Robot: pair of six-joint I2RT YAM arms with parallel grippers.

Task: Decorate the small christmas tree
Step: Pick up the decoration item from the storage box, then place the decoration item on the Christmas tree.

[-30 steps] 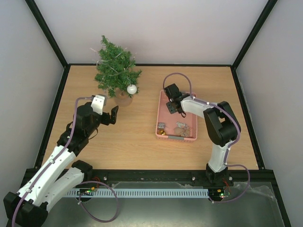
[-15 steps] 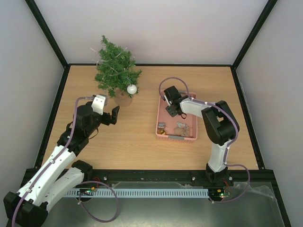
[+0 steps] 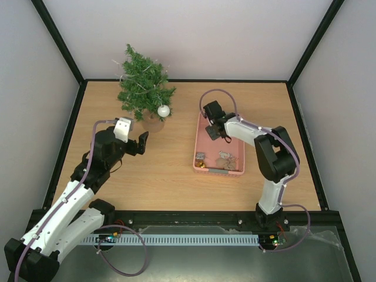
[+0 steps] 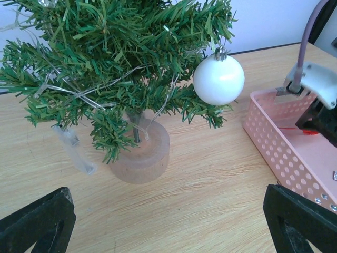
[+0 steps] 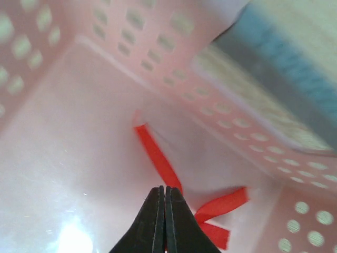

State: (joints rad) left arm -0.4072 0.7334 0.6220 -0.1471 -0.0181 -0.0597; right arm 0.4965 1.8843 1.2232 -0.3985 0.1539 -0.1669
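Note:
The small christmas tree point(image 3: 144, 82) stands at the back left of the table on a round clear base point(image 4: 139, 155). A white ball point(image 3: 164, 110) hangs from a low branch on its right side, and it also shows in the left wrist view point(image 4: 218, 80). My left gripper point(image 3: 133, 137) hovers open just in front of the tree, with only bare table between its fingers point(image 4: 37, 221). My right gripper point(image 3: 212, 134) reaches down into the far end of the pink basket point(image 3: 198, 126). Its jaws are pressed together at a red ribbon point(image 5: 155, 153) lying on the basket floor; the ribbon runs in under the tips.
Several small ornaments point(image 3: 222, 160) lie at the near end of the basket. A thin light wire with a clear tag point(image 4: 73, 150) hangs through the tree's branches. The basket's perforated wall point(image 4: 279, 150) stands right of the tree. Black frame rails border the table.
The right gripper has closed its jaws at the red ribbon in the basket after shifting slightly at the far end. The left arm has not moved.

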